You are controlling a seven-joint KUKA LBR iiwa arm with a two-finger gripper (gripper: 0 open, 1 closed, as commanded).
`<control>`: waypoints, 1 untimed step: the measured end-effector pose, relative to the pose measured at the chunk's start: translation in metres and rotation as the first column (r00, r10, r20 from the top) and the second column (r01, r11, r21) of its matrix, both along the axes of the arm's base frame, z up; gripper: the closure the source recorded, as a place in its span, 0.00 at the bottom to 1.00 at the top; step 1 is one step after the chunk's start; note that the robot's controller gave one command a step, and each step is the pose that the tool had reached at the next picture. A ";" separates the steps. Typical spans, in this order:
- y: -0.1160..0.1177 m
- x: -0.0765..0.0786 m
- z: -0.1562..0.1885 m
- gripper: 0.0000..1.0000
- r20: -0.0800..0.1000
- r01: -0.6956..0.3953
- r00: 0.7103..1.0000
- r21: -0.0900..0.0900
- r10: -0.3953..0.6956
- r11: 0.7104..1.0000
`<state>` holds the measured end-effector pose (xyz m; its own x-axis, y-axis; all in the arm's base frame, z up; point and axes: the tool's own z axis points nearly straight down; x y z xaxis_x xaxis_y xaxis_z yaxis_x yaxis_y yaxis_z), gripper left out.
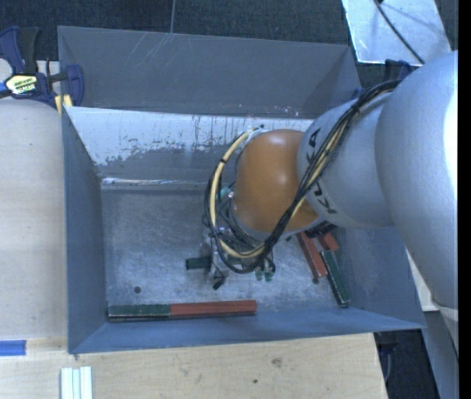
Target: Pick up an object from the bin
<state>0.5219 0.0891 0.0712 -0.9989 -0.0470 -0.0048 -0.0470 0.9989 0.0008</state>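
Your gripper (217, 274) sits low over centre of bin (81, 223) floor, below orange cover (268, 181); you cannot tell its opening. Small dark block (195, 263) just beside gripper, on view's left. Long red-green stick (181, 309) along front wall.

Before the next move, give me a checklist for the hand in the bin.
1. Hand low over the bin floor, mid-bin: ok.
2. Anything held: cannot tell.
3. Small dark piece left of hand, loose thing or robot part: cannot tell.
4. Long green-and-red stick along the near side, apart from hand: ok.
5. Red and green sticks at right, partly under the arm, apart from hand: ok.
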 end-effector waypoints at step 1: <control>0.015 -0.019 0.150 1.00 0.005 0.008 1.000 0.002 -0.008 1.000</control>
